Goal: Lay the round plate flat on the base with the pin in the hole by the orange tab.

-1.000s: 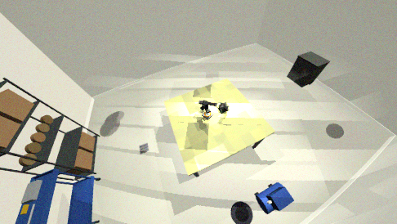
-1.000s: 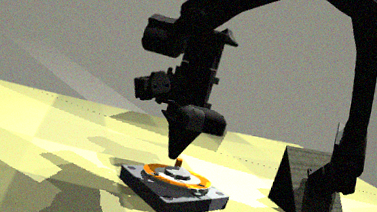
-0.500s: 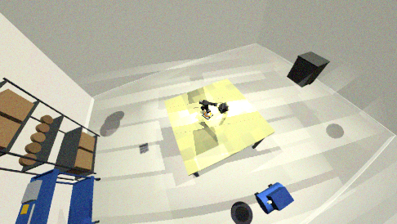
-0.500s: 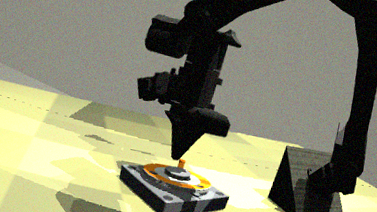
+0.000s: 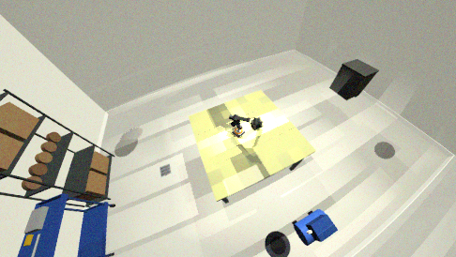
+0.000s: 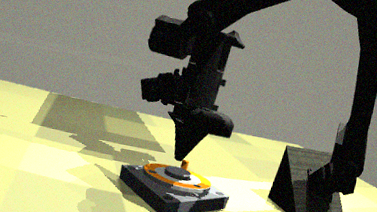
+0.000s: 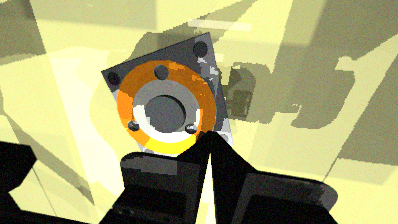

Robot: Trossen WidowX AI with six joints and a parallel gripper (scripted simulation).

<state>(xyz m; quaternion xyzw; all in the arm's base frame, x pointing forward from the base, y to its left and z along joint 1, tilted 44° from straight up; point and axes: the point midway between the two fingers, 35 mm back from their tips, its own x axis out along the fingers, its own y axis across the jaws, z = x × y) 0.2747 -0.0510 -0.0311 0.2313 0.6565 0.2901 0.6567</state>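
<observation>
- The gripper [image 6: 183, 155] points straight down over the plate [image 6: 177, 175], its two fingers pressed together into one dark point with nothing between them.
- In the exterior view that point sits right at the top of the orange tab [image 6: 185, 163], which stands up from the plate's far rim; whether the tips actually touch the tab is hard to judge from this angle.
- The plate is an orange ring around a grey centre, seated on the round post [image 7: 166, 112] in the middle of the dark square base [image 6: 173, 191].
- The base rests on the pale yellow table [image 6: 7, 175], near the middle of the table top in the top view.
- From the wrist camera, three small holes show in the plate: one on the far side of the orange band [image 7: 161, 71] and two at the inner grey ring, with the closed fingers filling the lower frame just below the plate's near edge.
- The pin itself cannot be made out in any view.
- A dark wedge-shaped block [image 6: 306, 187] stands on the table beside the base, well apart from it, at the foot of the arm [image 6: 361, 97].
</observation>
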